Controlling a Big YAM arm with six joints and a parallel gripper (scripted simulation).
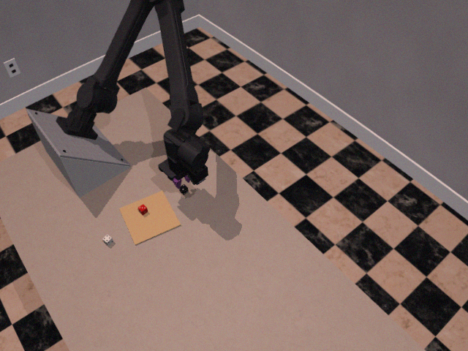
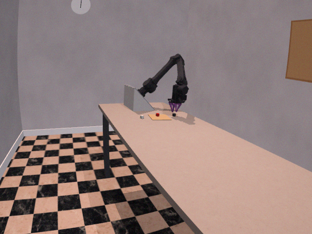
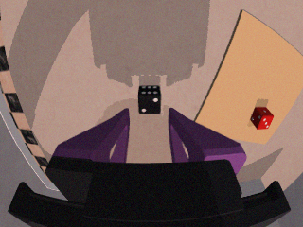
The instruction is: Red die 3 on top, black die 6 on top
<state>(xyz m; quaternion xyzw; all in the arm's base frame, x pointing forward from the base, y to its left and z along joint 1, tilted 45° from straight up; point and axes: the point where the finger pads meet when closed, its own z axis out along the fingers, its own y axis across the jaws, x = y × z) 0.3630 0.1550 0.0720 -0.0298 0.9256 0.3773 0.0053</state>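
The black die lies flat on the table beside the mat. Its top seems to show 2, and a side face shows 6. My gripper is partly open and empty, pointing down just above the black die, one finger towards each side. The red die rests on the mat. One face shows three pips in the wrist view; its top is hard to read. The white die lies off the mat, several pips on top.
The grey wedge base carries the arm behind the mat. The table extends away from the base past the mat and dice. The arm's shadow falls beside the black die.
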